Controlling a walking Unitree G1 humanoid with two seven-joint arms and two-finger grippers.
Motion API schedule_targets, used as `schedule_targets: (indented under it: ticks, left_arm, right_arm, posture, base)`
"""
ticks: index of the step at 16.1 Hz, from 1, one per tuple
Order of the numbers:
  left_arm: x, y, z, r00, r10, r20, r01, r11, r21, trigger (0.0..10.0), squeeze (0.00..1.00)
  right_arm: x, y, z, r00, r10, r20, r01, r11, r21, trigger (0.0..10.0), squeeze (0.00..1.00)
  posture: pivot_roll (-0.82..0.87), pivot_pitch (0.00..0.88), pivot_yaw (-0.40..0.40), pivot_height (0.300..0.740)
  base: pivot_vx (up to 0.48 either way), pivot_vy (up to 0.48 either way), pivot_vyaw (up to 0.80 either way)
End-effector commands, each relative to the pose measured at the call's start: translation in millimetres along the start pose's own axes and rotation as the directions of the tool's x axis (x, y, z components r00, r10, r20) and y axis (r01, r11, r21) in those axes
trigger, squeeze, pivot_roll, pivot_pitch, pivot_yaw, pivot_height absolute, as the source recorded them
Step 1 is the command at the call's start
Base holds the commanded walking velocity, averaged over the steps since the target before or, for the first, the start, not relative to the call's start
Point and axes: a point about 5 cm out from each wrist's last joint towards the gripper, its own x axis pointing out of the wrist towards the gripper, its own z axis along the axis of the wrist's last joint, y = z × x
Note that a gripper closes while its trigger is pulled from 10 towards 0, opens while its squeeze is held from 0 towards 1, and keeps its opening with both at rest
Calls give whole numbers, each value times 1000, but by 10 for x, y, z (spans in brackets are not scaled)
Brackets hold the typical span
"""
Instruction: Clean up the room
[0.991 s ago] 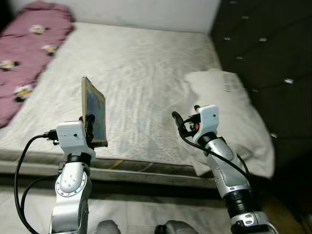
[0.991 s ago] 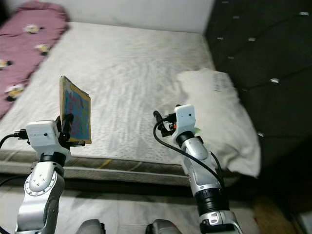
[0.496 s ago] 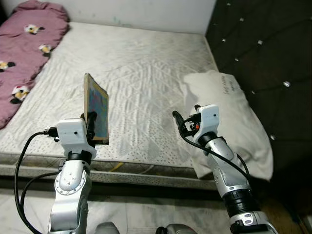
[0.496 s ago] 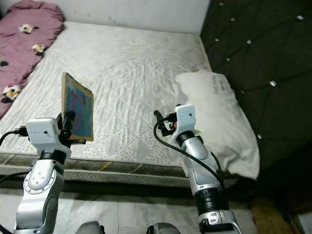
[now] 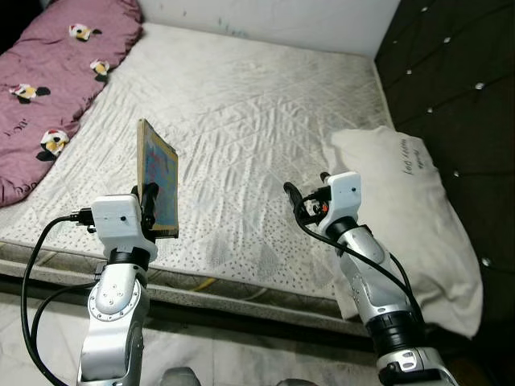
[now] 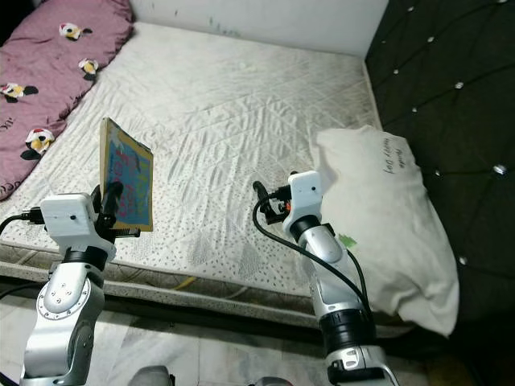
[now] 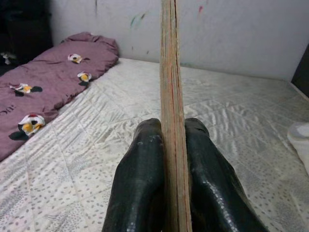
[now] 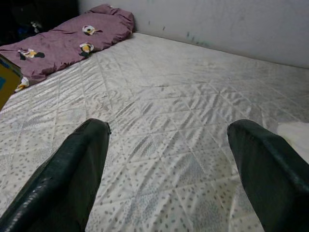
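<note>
Over the mattress point(image 5: 241, 121), left tool point(image 7: 172, 145) clamps an upright book point(image 5: 156, 178); right tool point(image 8: 171, 159) gapes, holding nothing.

White quilted bed point(image 5: 241, 121) against pale wall point(image 5: 265, 16); dark tufted headboard point(image 5: 451, 72) right, pale floor point(image 5: 48, 322) below.

The camera has swung to the robot's left and drawn slightly closer since 1 s ago: the bed point(image 5: 241, 104) sits further right in the head views. More of the maroon blanket point(image 5: 56, 88) shows at the left than before, and the white pillow point(image 5: 410, 217) lies nearer the right edge, with less of the dark headboard point(image 5: 459, 80) in frame.
</note>
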Motion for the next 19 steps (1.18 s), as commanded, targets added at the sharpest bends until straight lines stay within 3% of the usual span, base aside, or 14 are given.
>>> schedule_targets:
  ticks: [1, 6, 9, 19]
  left_arm:
    - [16, -30, 113, 998, -17, 56, 18, 1000, -3, 10000, 0]
    - [18, -35, 103, 998, -22, 51, 23, 1000, -9, 10000, 0]
    - [23, -54, 61, 1000, 5, 24, -5, 1000, 1, 10000, 0]
    - [2, -11, 1, 998, 67, -9, -67, 998, -15, 10000, 0]
  right_arm:
    - [5, -38, 5, 1000, -12, -1, 12, 1000, -7, 10000, 0]
    - [5, -34, 1, 1000, -13, -2, 13, 1000, -9, 10000, 0]
    - [0, -40, -5, 1000, -15, -5, 15, 1000, -11, 10000, 0]
    - [7, -59, -16, 1000, -19, -10, 19, 1000, -20, 10000, 0]
  posture:
    - [8, 51, -55, 740]
    - [9, 47, -52, 740]
    - [9, 46, -51, 740]
    - [10, 46, -50, 740]
  base:
    - [326, 0, 0]
    - [316, 0, -93]
    - [0, 0, -488]
    - [0, 0, -800]
